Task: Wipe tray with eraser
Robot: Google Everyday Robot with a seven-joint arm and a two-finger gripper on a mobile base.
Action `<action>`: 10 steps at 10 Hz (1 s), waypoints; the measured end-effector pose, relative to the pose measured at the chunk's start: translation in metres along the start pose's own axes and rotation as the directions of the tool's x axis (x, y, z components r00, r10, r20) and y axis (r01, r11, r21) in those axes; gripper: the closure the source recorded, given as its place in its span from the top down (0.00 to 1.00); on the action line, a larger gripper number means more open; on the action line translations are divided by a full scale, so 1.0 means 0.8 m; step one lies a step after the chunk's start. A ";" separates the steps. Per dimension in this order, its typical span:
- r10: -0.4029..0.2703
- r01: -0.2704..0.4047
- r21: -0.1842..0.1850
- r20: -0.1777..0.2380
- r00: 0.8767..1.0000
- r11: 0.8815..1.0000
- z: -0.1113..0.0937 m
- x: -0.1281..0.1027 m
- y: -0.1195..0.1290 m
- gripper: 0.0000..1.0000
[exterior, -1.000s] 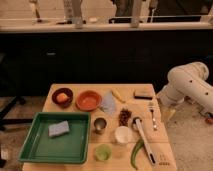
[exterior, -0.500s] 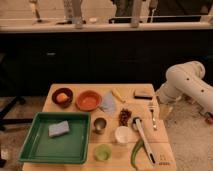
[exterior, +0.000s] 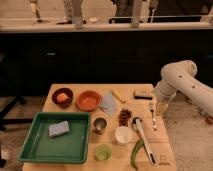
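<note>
Camera view: my pincer (exterior: 158, 107) hangs open over the right edge of the bench (exterior: 162, 142), just beside the eraser (exterior: 142, 94); tray (exterior: 75, 147) sits well apart, front-left.

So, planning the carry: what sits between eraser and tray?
Camera view: blue cloth, red pile, metal cup. Gripper hovers beside the eraser.

Behind: I see dark cabinet fronts (exterior: 100, 60) under a pale counter (exterior: 60, 27).
Floor: pale speckled floor (exterior: 187, 135).
Furniture: wooden table (exterior: 90, 88).
</note>
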State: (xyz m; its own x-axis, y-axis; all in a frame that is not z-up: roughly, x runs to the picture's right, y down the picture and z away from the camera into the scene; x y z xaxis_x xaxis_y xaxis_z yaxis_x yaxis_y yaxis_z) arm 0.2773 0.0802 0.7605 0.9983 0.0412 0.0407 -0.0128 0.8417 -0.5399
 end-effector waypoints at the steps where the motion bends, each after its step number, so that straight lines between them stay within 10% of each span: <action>1: -0.002 0.002 -0.003 -0.002 1.000 1.000 0.004 -0.003 -0.004 0.80; 10: 0.025 -0.025 0.019 -0.011 1.000 1.000 0.041 -0.010 -0.061 0.80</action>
State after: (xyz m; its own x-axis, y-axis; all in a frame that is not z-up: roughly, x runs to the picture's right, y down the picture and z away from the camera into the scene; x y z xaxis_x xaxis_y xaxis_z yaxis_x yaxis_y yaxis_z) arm 0.2678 0.0564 0.8143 0.9982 0.0566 0.0182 -0.0386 0.8505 -0.5246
